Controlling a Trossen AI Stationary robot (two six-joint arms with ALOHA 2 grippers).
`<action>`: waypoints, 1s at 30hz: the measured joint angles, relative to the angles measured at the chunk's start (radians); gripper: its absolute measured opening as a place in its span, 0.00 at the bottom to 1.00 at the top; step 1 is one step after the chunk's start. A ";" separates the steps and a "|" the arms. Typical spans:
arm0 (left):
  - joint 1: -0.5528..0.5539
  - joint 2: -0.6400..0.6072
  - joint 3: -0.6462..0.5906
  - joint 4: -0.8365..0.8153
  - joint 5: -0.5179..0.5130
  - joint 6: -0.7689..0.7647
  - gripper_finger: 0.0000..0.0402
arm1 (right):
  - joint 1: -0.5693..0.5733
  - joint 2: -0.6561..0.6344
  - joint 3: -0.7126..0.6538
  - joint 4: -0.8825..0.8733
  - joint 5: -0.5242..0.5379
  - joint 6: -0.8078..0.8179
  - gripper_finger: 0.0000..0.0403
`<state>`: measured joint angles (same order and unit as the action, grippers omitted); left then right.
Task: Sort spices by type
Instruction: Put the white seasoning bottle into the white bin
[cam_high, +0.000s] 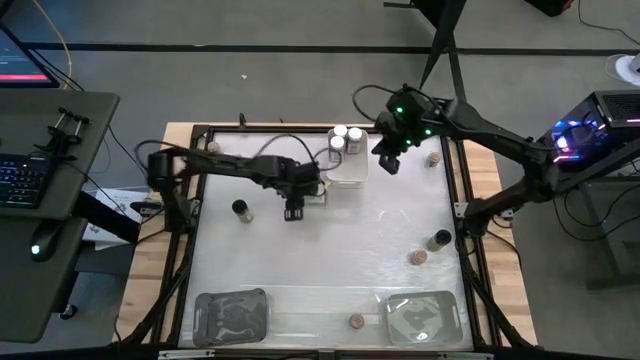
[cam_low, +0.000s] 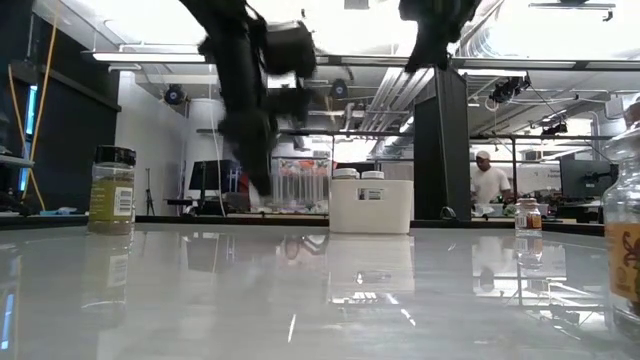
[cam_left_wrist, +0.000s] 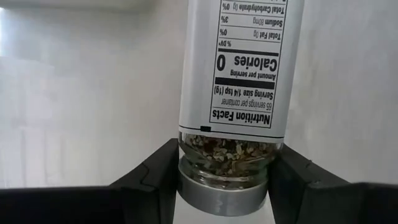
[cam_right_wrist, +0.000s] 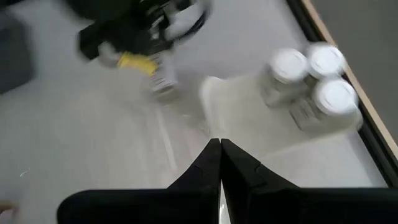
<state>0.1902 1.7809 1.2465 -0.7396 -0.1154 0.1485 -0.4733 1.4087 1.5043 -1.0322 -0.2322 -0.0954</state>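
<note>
Jars first, going left to right across the worktop. A black-topped jar (cam_high: 240, 209) stands alone toward the left edge. Just right of it the left gripper (cam_high: 293, 211) has its fingers (cam_left_wrist: 149, 180) either side of a spice jar (cam_left_wrist: 233, 106), partly closed against the neck by the grey cap; can't tell if the squeeze is firm yet. Clear body, dried flakes inside, white paper nutrition label wrapped round.

Handling guess: light, rigid, smooth cylinder, so slippery on the glossy part. The spot near the cap where the fingers sit looks like the safest hold, and the label should give some friction.

Next comes a white tray (cam_high: 347, 166) at the far edge with white-topped jars (cam_high: 346, 137) in it. The right gripper (cam_high: 388, 160) hovers beside it, pinched fully together, empty.

Brown-topped jars (cam_high: 418, 257) and another black one (cam_high: 441, 239) sit loose near the right edge. A dark grey tray and a clear one wait along the near edge.
</note>
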 joint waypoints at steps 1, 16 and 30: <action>0.000 -0.042 0.001 -0.015 -0.016 -0.006 0.38 | 0.010 -0.016 0.000 -0.001 -0.009 -0.015 0.00; -0.020 -0.301 0.164 -0.069 -0.273 0.089 0.38 | 0.183 0.044 0.000 0.299 0.013 0.113 0.56; -0.079 -0.283 0.198 -0.023 -0.475 0.161 0.38 | 0.175 0.084 0.000 0.557 0.108 0.475 0.90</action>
<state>0.1112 1.4982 1.4445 -0.7628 -0.5903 0.3099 -0.2985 1.4925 1.5043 -0.4756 -0.1238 0.3793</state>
